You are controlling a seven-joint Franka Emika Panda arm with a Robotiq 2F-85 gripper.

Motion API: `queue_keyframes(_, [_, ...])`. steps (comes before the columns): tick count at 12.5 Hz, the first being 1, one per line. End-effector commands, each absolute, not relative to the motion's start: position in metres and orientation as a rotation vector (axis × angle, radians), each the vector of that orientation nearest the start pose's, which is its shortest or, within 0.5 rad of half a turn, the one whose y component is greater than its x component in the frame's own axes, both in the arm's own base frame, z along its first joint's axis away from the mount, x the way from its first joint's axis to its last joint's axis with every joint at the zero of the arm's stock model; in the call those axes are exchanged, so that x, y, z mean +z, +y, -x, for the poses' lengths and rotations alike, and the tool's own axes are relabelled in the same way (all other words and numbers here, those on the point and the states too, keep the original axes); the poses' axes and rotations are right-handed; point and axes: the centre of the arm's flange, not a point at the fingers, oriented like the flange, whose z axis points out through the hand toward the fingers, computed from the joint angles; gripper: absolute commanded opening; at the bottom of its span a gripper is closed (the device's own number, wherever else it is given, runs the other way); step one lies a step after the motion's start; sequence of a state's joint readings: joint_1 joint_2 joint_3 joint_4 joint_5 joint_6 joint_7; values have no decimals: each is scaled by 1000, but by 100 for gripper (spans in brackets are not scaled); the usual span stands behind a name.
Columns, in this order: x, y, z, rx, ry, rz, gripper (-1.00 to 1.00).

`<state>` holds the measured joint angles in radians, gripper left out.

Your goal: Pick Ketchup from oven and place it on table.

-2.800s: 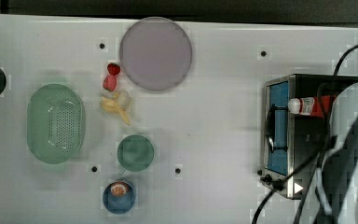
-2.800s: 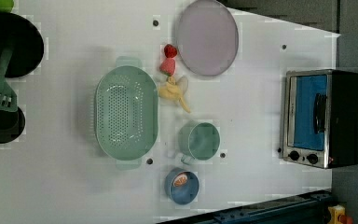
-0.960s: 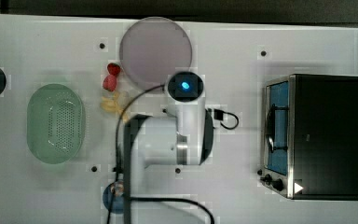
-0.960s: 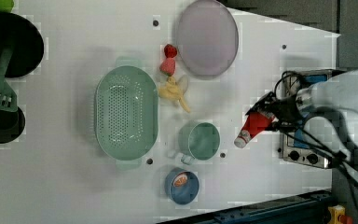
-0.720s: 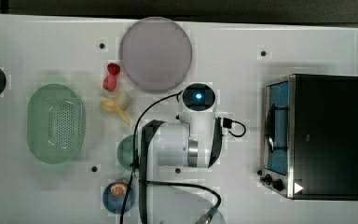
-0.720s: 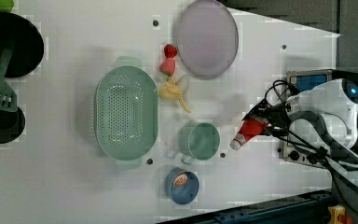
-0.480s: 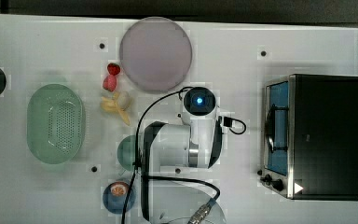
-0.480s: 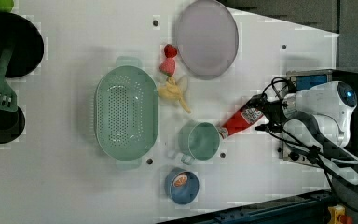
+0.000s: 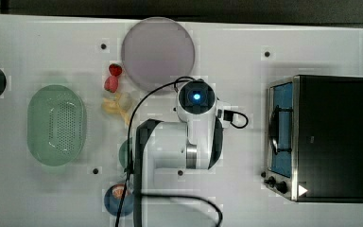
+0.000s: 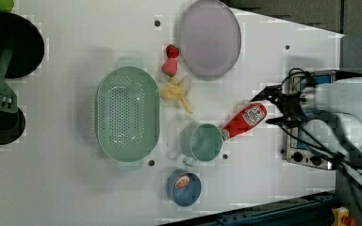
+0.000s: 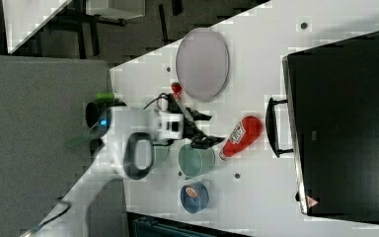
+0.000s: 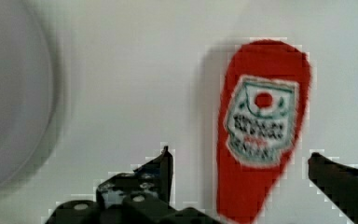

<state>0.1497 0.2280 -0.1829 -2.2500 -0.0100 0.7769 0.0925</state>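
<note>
The slim, matte red ketchup bottle (image 10: 243, 120) lies flat on the smooth white table (image 10: 75, 188), just beyond the released gripper (image 10: 274, 106), whose black fingers (image 12: 144, 179) stand wide apart on either side of it without touching. In the top view the arm hides the bottle; its cap end meets the round green cup (image 10: 201, 142). The boxy oven (image 11: 343, 123) sits to the right of it.

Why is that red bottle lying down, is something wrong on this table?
The ketchup lies on its side on the table, cap end against the green cup, not upright. The open hand is beside it, not gripping. Nothing looks spilled or broken.
</note>
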Motion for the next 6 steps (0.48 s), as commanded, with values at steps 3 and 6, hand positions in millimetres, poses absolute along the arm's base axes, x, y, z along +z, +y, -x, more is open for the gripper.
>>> queue_keyframes(3, [474, -7, -556, -152, 1424, 2731, 100])
queue_keyframes(6, [575, -9, -551, -196, 1408, 2722, 100])
